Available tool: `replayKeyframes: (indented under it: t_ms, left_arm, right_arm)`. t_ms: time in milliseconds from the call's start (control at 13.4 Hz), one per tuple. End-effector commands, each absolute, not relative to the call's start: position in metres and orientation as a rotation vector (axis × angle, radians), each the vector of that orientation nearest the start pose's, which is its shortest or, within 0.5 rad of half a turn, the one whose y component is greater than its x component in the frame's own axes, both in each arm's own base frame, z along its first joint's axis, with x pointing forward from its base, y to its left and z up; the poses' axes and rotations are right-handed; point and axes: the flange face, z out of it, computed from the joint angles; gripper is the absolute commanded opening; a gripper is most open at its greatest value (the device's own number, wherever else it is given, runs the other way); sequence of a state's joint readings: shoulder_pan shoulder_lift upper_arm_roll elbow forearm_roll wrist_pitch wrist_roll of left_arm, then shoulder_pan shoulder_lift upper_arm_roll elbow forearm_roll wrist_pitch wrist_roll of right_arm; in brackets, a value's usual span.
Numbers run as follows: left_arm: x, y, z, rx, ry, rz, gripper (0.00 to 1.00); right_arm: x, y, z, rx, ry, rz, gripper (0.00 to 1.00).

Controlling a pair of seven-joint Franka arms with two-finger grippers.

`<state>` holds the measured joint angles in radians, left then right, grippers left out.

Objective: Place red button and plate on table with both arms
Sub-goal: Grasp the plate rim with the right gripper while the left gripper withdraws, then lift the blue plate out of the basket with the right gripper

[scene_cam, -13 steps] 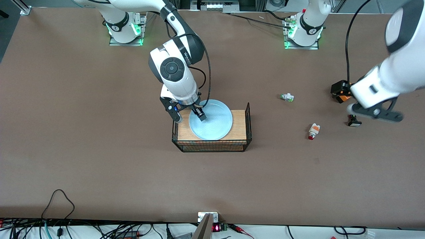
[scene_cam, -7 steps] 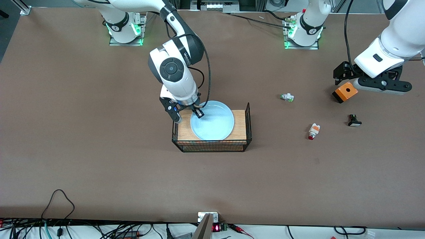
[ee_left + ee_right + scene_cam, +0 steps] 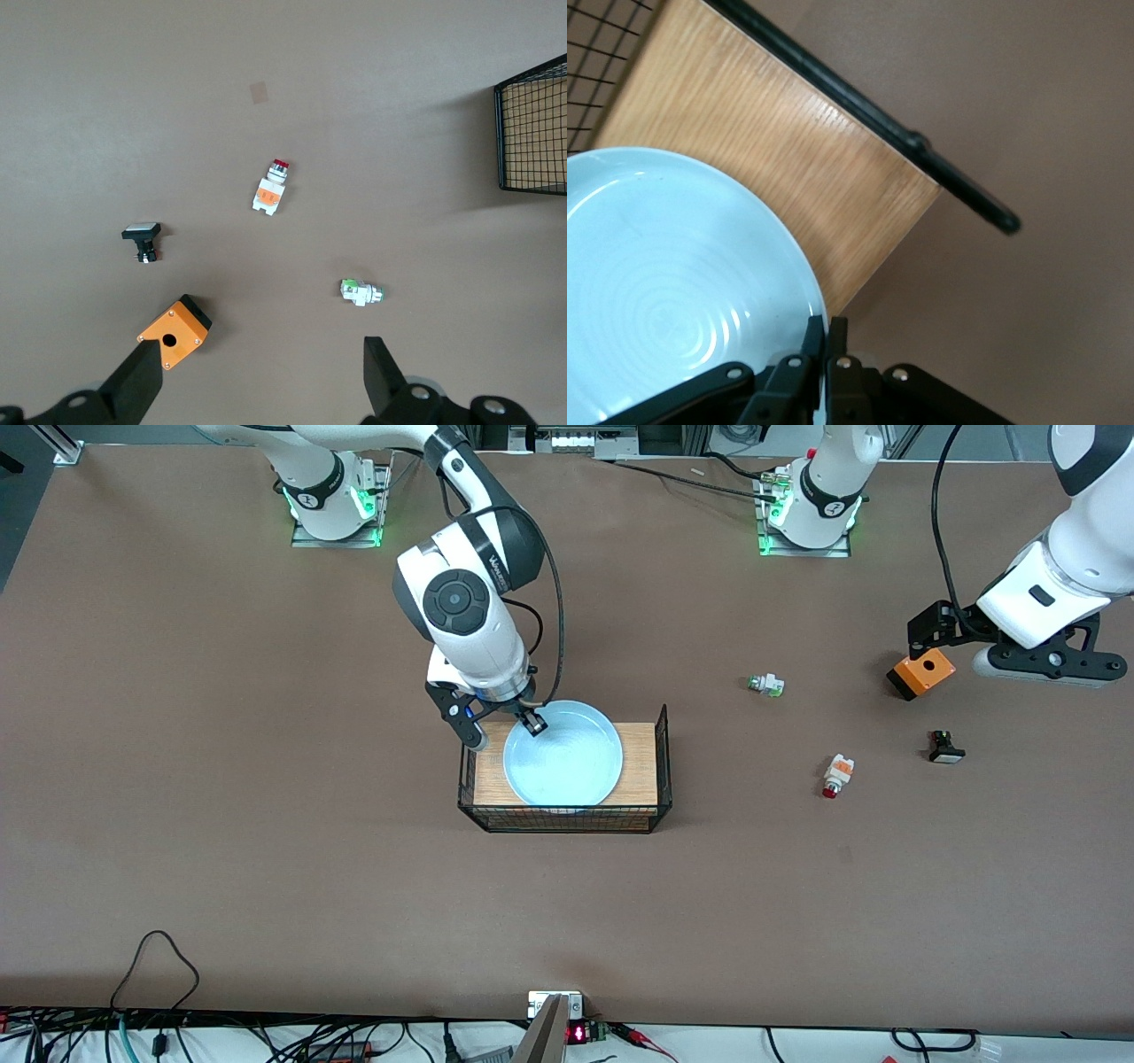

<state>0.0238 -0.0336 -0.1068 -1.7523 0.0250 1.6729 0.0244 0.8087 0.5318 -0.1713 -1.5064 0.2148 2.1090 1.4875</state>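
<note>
The light blue plate is over the small wooden shelf. My right gripper is shut on the plate's rim at the edge toward the robots' bases; the right wrist view shows the fingers pinching the plate's rim above the wood. The red button lies on its side on the table, toward the left arm's end, and also shows in the left wrist view. My left gripper is open and empty, high over the table beside the orange box.
A green-capped button lies farther from the front camera than the red one. A black-based white-capped button lies near the orange box. The shelf has black wire sides. Cables run along the table's front edge.
My left arm shifted slightly away from the black-based button, toward the robots' bases. My right gripper shifted slightly with the plate, which now overlaps the shelf's front wire edge.
</note>
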Motion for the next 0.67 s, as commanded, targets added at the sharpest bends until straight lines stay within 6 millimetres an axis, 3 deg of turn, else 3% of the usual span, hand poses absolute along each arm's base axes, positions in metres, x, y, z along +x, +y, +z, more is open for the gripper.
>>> replayKeyframes:
  t_ms: [0, 372, 596]
  left_arm:
    - [0.548, -0.044, 0.569, -3.118, 0.177, 0.067, 1.00]
    - [0.550, -0.037, 0.565, -3.117, 0.168, 0.081, 1.00]
    - [0.553, -0.039, 0.566, -3.108, 0.179, 0.064, 1.00]
  right_arm:
    - [0.551, 0.434, 0.423, -2.650, 1.335, 0.080, 0.00]
    - [0.525, 0.409, 0.515, -2.603, 1.320, 0.195, 0.00]
    - [0.549, 0.346, 0.537, -2.641, 1.262, 0.215, 0.00]
